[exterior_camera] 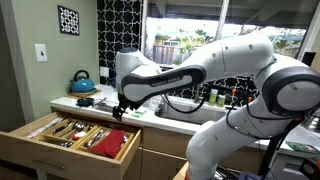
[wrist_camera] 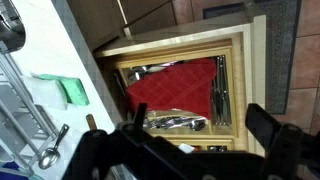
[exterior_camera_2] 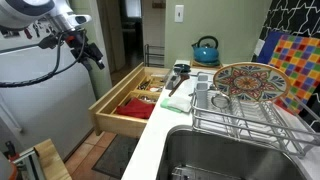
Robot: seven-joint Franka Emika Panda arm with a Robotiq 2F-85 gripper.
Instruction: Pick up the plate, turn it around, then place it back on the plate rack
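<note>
The plate (exterior_camera_2: 245, 82) is round with an orange-brown pattern and stands tilted in the plate rack (exterior_camera_2: 262, 132), a silvery wire rack on the counter beside the sink. My gripper (exterior_camera_2: 93, 55) hangs in the air well away from the rack, above the open wooden drawer. It also shows in an exterior view (exterior_camera: 120, 109) over the drawer's back edge. In the wrist view the gripper (wrist_camera: 196, 140) is open and empty, with both dark fingers spread over the drawer. The plate is out of the wrist view.
The open cutlery drawer (exterior_camera_2: 128, 102) (exterior_camera: 75, 135) (wrist_camera: 180, 85) has a red pot holder in it and juts out from the counter. A teal kettle (exterior_camera_2: 205, 49) (exterior_camera: 83, 81) stands at the back. A green cloth (wrist_camera: 75, 92) lies on the counter. The sink (exterior_camera_2: 215, 158) is below the rack, and a colourful panel (exterior_camera_2: 297, 62) stands behind it.
</note>
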